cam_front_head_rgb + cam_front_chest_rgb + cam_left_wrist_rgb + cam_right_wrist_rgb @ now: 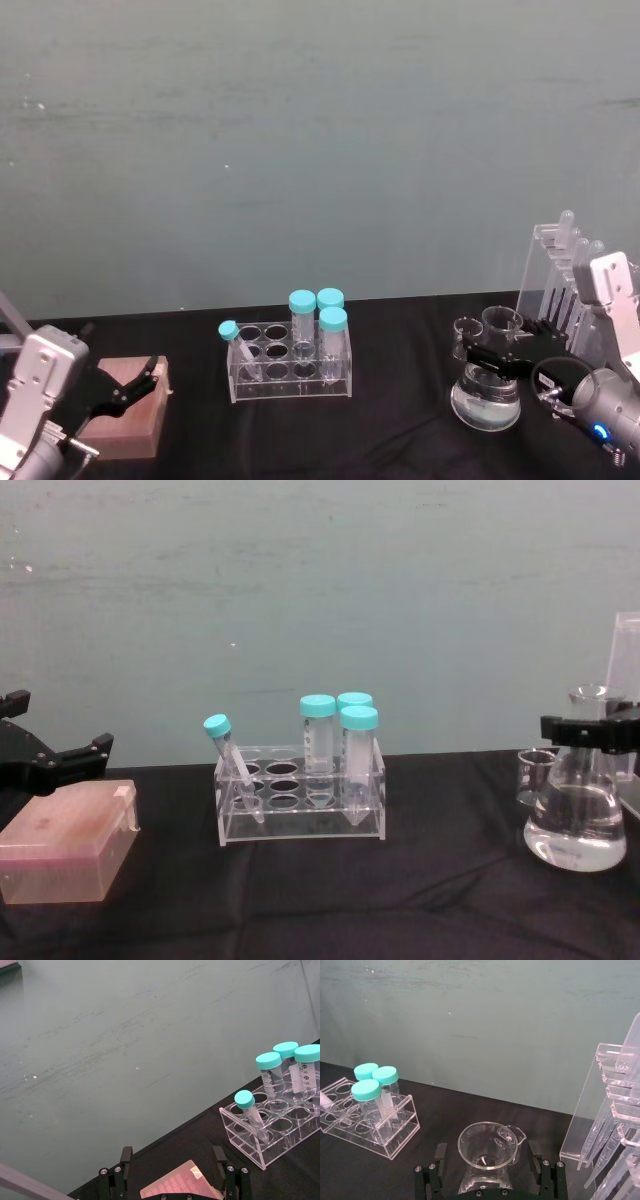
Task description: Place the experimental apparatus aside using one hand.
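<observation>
Right gripper (497,358) straddles the neck of the conical flask (485,398) at far right, fingers spread either side; contact is unclear. Beaker (501,322) and pipette stand (560,262) sit behind, partly cut off. Left gripper (128,388) hangs open over a pink box (125,415).

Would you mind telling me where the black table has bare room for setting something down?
Bare cloth lies between the pink box and the tube rack, and between the rack and the flask. It is crowded by the flask, with a beaker, pipette stand and right pincer.
</observation>
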